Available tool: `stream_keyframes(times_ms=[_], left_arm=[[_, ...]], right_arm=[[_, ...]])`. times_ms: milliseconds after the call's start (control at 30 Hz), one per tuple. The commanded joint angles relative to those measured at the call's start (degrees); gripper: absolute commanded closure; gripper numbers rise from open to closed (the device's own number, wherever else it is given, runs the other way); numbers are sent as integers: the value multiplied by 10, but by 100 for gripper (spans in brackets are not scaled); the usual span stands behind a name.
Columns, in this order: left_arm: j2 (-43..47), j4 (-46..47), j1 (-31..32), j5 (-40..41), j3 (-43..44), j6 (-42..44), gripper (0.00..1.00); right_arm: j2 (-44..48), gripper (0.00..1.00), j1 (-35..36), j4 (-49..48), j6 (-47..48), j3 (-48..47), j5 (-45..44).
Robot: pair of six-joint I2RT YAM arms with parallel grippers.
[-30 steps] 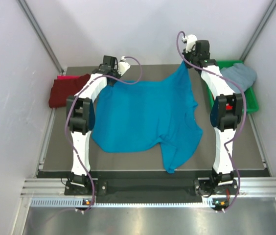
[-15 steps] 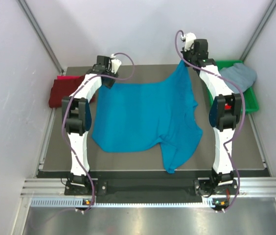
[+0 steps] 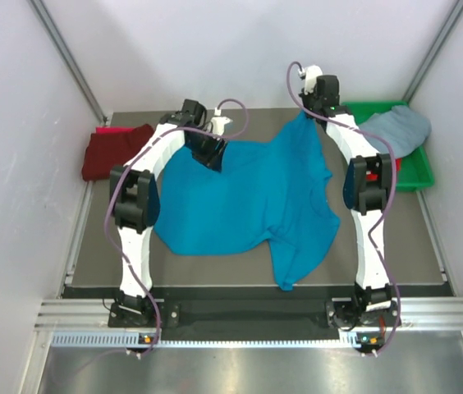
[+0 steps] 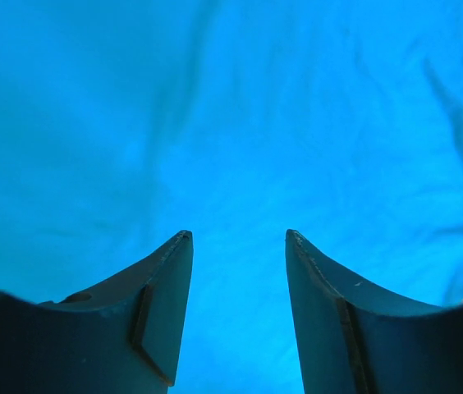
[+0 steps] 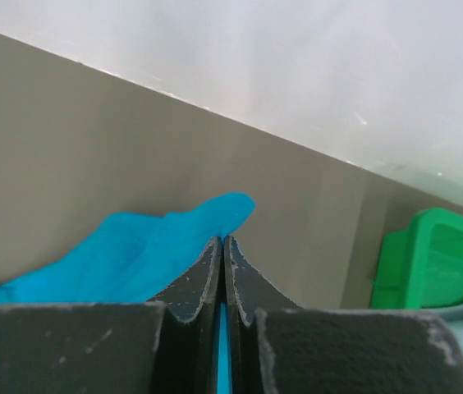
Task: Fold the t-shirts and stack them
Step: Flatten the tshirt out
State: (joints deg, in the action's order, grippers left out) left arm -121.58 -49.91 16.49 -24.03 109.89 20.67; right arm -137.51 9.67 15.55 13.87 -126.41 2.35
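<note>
Right end effector [image 5: 222, 240] pinched shut on a corner of the blue shirt [image 5: 153, 246], with a thin strip of cloth showing between the closed fingers and the rest trailing off to its left. Seen only from this wrist: that strip in the grip, bare desk [image 5: 92, 139] ahead, and a corner of the bin [image 5: 428, 254] off to its right.

Left end effector [image 4: 238, 234] open, fingers spread with nothing between them, hanging over blue cloth that fills its whole view. Cannot tell whether it touches the cloth.

Shown only from above: the whole layout. Blue shirt spread across the desk, widest from left to right. Far right corner drawn up to the right end effector. One narrow tongue of cloth points toward the near edge.

Counted from above: four shirts, one bin, two end effectors. Maroon shirt [image 3: 104, 156] bunched well to the left of the left end effector. Sliver of red shirt [image 3: 110, 130] just behind it. Grey shirt [image 3: 400, 125] heaped in the bin, right of the right end effector.
</note>
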Motion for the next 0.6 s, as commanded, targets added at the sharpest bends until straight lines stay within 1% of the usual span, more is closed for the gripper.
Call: stream_keyframes(times_ms=[0, 100, 200, 300, 433, 467, 500, 533, 567], left_arm=[[-64, -118, -15, -84, 47, -36, 47], [-82, -132, -21, -97, 45, -65, 48], [-86, -107, -23, -71, 33, -78, 48], [-88, -96, -33, -64, 42, -88, 49], [-88, -108, -49, -65, 69, -93, 44], [-81, -121, -52, -71, 74, -93, 44], [-77, -133, -51, -104, 83, -91, 44], [-70, -141, -49, -120, 92, -77, 44], [-51, -148, -34, -133, 93, -69, 44]], right_arm=[[-20, 100, 9, -52, -8, -45, -36], [-39, 100, 11, -74, 0, -83, -44], [-54, 100, 11, -87, 5, -103, -53], [-55, 100, 10, -93, 12, -103, -64], [-55, 100, 4, -101, 13, -104, -82], [-55, 100, 3, -102, 16, -105, -85], [-54, 100, 2, -102, 16, -106, -87], [-51, 100, 3, -99, 15, -106, -86], [-50, 100, 0, -97, 13, -106, -83]])
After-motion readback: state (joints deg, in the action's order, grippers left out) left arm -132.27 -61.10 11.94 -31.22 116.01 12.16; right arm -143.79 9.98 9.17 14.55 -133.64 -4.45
